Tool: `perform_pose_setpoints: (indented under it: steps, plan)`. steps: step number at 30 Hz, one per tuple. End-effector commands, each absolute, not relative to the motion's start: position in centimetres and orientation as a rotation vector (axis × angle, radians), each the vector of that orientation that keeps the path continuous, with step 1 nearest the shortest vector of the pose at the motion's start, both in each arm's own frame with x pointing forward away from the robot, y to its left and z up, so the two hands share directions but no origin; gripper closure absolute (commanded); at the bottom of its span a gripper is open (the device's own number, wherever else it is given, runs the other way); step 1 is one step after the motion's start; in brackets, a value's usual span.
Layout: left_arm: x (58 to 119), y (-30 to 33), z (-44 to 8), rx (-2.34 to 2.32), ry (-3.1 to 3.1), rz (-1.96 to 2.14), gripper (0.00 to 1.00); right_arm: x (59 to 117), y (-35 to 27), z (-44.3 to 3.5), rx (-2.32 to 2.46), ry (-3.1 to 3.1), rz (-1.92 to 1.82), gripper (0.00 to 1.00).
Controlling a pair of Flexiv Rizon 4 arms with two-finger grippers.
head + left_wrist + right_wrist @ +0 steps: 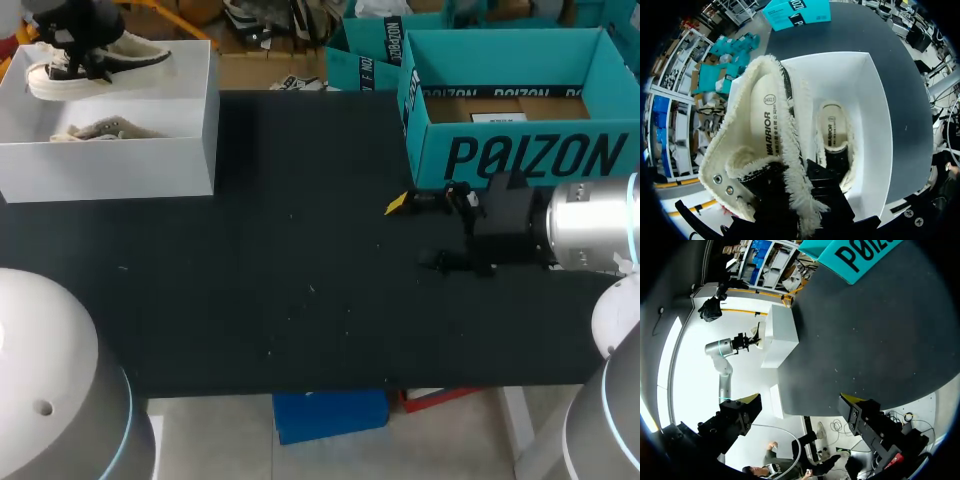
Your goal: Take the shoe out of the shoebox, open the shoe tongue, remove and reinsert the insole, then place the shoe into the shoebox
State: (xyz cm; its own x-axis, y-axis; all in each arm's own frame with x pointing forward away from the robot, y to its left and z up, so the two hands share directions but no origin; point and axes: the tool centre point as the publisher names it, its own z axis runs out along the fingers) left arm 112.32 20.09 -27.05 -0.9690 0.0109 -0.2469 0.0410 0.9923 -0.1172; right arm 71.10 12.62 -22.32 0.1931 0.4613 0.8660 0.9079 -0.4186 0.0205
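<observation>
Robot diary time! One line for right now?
left gripper: holding shoe above white shoebox | right gripper: open, empty, over table | second shoe: in shoebox

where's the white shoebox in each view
Head view: white shoebox at the table's far left corner.
Left wrist view: shoebox right under the lifted shoe.
Right wrist view: shoebox far ahead, at the table edge beside the left arm.
Shared landmark: the teal box across the table.

With left pincer [805,200] clamped, right pincer [802,401] splayed wide.
</observation>
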Motion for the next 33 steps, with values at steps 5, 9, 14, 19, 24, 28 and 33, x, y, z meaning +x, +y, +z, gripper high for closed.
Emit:
perform_pose_setpoints:
  steps: [5,9,14,19,24,28,33]
  plan:
    - [115.8,20.2,-29.2,0.016,2.902,-0.139,1.00,71.1,12.7,-22.3,-1.968,-1.275,-1.152,0.00]
    - [117.0,20.5,-30.0,-0.005,2.908,-0.127,1.00,71.1,12.7,-22.3,-1.968,-1.275,-1.152,0.00]
    - [118.0,20.6,-30.9,-0.027,2.930,-0.104,1.00,71.1,12.7,-22.3,-1.968,-1.275,-1.152,0.00]
    - [118.6,20.8,-32.0,-0.020,2.927,-0.080,1.00,71.1,12.7,-22.3,-1.968,-1.275,-1.152,0.00]
    - [118.9,20.9,-33.0,-0.030,2.956,-0.075,1.00,71.1,12.7,-22.3,-1.968,-1.275,-1.152,0.00]
    - [119.0,20.7,-34.0,-0.045,2.963,-0.071,1.00,71.1,12.7,-22.3,-1.968,-1.275,-1.152,0.00]
    - [119.0,20.6,-35.1,-0.073,2.977,-0.063,1.00,71.1,12.7,-22.3,-1.968,-1.275,-1.152,0.00]
